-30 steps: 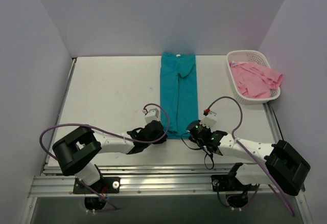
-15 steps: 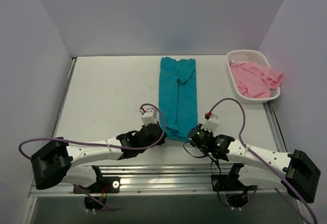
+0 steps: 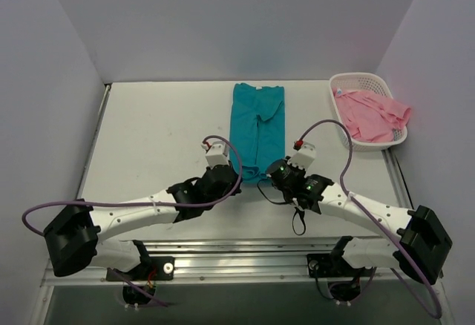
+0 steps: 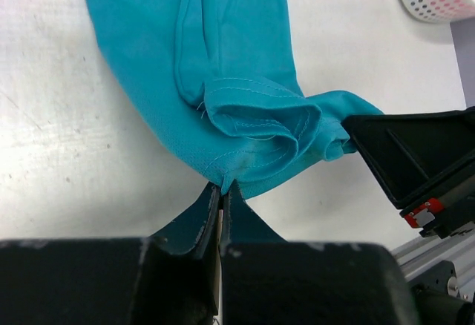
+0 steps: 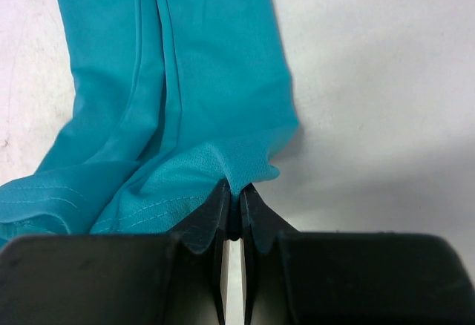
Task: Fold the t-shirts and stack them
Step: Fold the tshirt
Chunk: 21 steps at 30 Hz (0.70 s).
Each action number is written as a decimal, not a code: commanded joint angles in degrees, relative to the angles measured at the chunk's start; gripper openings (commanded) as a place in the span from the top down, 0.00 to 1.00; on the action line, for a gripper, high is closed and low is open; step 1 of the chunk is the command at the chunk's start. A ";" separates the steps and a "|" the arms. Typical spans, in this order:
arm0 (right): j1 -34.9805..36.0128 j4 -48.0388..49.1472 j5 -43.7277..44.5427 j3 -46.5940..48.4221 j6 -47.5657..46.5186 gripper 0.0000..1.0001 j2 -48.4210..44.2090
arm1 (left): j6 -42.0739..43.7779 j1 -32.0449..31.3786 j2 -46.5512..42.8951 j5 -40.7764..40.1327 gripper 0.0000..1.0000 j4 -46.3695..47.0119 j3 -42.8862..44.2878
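1. table (image 3: 163,125): flat white matte top, faintly scuffed, under both grippers.

2. teal t-shirt (image 3: 258,121): thin soft knit folded into 1 long narrow strip that runs straight away from the 2 grippers. Its near end is lifted and bunched between them. Judged light and limp: it will sag and crease wherever it is unsupported, and a shallow pinch could slide off. The best hold looks to be the 2 near corners, gripped evenly so the strip folds square.

3. basket (image 3: 332,91): rigid white plastic lattice, oval, well beyond the right gripper and to its right.

4. pink t-shirt (image 3: 371,113): soft, crumpled, lying in the basket with 1 edge draped over the right rim. It is not yet folded.

5. left gripper (image 4: 223,190): jaws pressed together on a pinch of the strip's near left corner.

6. right gripper (image 5: 232,191): jaws likewise closed tight on the near right corner, with cloth puckering at the tips.

7. hem (image 4: 252,128): double-stitched edge curled into a loose roll just ahead of the left gripper.
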 commanded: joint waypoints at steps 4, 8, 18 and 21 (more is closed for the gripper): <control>-3.04 1.47 5.21 8.35 -6.84 1.00 5.44 | 6.18 5.66 3.37 2.65 0.98 4.13 5.64; -3.92 3.05 5.92 12.06 -9.56 1.00 10.00 | 8.56 10.31 7.05 6.17 0.98 6.94 7.67; -5.77 4.28 7.24 21.11 -12.73 1.00 20.29 | 13.65 14.19 14.53 11.09 0.97 10.81 15.13; -6.21 4.46 8.03 22.69 -13.08 1.00 22.23 | 15.06 15.24 16.47 12.23 0.97 10.72 17.69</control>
